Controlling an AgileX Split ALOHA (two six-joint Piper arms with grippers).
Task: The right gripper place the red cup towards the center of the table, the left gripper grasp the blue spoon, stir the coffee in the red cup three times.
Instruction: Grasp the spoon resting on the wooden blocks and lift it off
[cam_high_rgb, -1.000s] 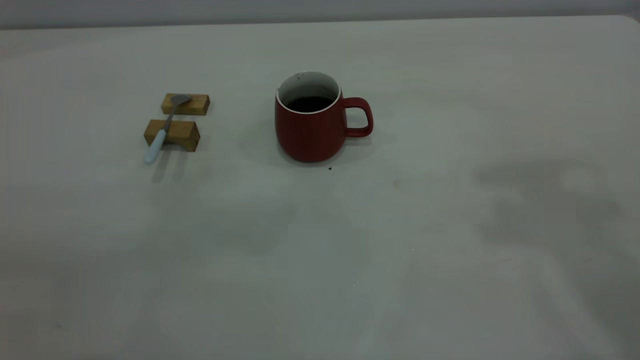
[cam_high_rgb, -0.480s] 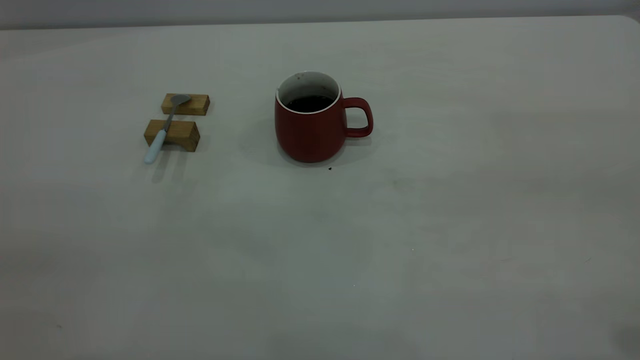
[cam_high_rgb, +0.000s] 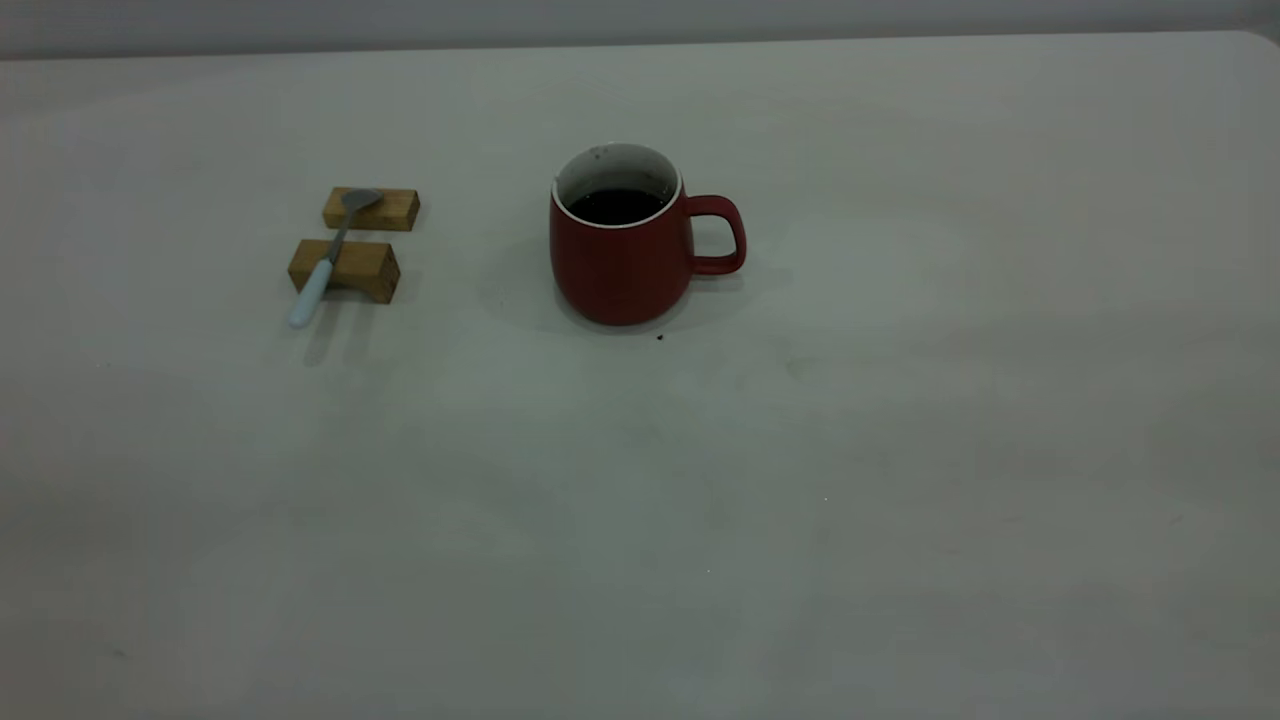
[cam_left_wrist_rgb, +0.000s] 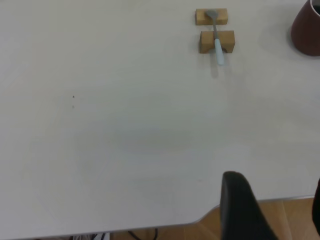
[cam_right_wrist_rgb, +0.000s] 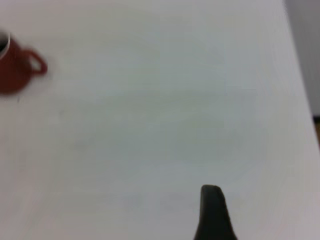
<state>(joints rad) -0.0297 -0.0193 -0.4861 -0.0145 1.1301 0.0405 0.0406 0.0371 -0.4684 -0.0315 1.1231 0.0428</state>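
Note:
The red cup (cam_high_rgb: 620, 265) stands upright near the middle of the table (cam_high_rgb: 800, 450), handle to the right, with dark coffee (cam_high_rgb: 618, 206) inside. The blue spoon (cam_high_rgb: 325, 270) lies across two wooden blocks to the cup's left, bowl on the far block. Neither gripper shows in the exterior view. In the left wrist view the left gripper (cam_left_wrist_rgb: 277, 212) hangs open and empty over the table's near edge, far from the spoon (cam_left_wrist_rgb: 217, 42) and the cup (cam_left_wrist_rgb: 307, 30). The right gripper (cam_right_wrist_rgb: 272, 220) shows one black finger (cam_right_wrist_rgb: 212, 205) with bare table beside it, far from the cup (cam_right_wrist_rgb: 17, 65).
Two wooden blocks (cam_high_rgb: 370, 208) (cam_high_rgb: 345, 268) hold the spoon off the surface. A small dark speck (cam_high_rgb: 660, 337) lies just in front of the cup. The table's near edge (cam_left_wrist_rgb: 150, 226) and wooden floor (cam_left_wrist_rgb: 290, 220) appear in the left wrist view.
A dark shadow over the table's right side has faded and slid off the lower right. Cup, spoon and blocks have not moved.

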